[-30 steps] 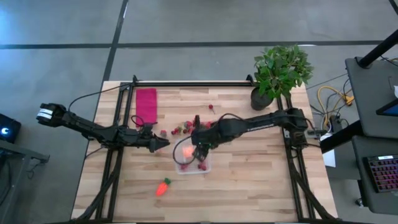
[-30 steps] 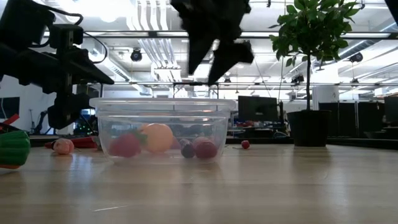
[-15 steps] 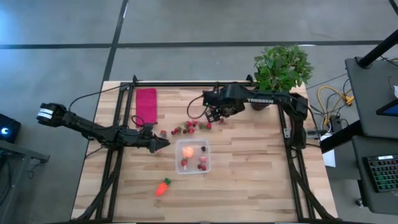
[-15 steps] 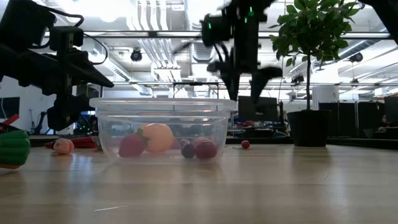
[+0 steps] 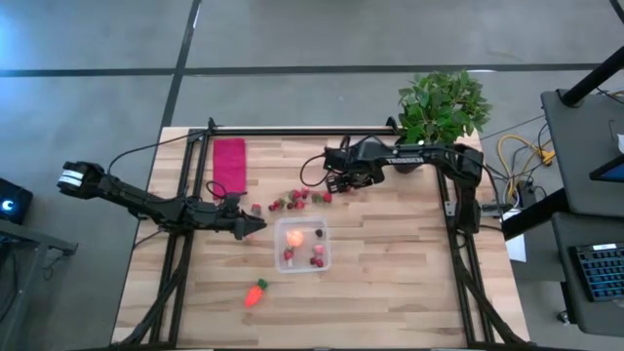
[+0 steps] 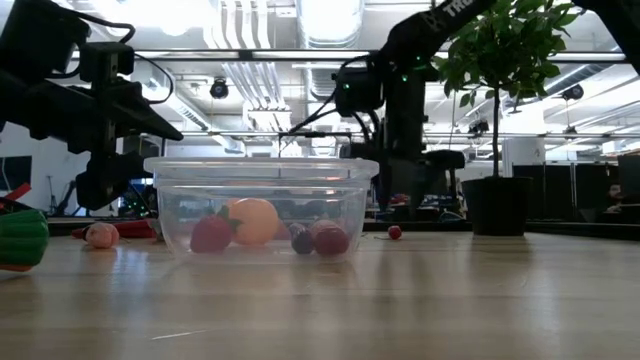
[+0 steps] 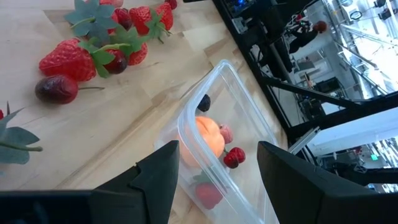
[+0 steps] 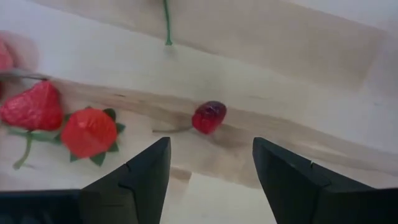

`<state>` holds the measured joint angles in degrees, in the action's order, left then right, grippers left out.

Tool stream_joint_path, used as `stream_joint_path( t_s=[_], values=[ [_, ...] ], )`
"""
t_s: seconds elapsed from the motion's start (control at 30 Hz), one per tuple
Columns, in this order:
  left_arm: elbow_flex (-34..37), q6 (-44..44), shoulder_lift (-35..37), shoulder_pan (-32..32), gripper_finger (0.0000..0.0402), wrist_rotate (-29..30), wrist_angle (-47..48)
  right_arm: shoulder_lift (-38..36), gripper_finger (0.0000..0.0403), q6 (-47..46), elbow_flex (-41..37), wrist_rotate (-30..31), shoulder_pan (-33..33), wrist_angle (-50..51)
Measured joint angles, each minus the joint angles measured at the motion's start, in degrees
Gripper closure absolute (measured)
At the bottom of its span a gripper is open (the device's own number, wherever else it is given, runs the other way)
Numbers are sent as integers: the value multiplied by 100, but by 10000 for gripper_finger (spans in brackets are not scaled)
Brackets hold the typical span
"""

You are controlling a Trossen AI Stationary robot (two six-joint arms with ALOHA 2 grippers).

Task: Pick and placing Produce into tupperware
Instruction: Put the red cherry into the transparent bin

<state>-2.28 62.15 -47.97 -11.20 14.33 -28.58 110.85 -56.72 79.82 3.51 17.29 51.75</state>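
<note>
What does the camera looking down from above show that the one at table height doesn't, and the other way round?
Only the high view shows the red cloth lying flat on the table, the whole carrot near the front edge, and the row of loose berries that the right gripper is over. Only the low view shows the office room behind the table. Both show the tupperware with fruit in it, the potted plant, and the left gripper waiting beside the container.

Right claw (image 5: 334, 182) open, lowered; left claw (image 5: 261, 225) open, level.
</note>
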Motion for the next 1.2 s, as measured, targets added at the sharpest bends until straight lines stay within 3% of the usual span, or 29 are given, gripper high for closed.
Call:
stream_joint_path(
  t_s=[0.77,1.2],
  values=[
    [0,-3,0,-1,199,2,0,4,184,-333,-560,407,139,-777],
    [0,-9,-1,-1,199,6,11,302,184,-325,-592,173,312,-1135]
  ],
)
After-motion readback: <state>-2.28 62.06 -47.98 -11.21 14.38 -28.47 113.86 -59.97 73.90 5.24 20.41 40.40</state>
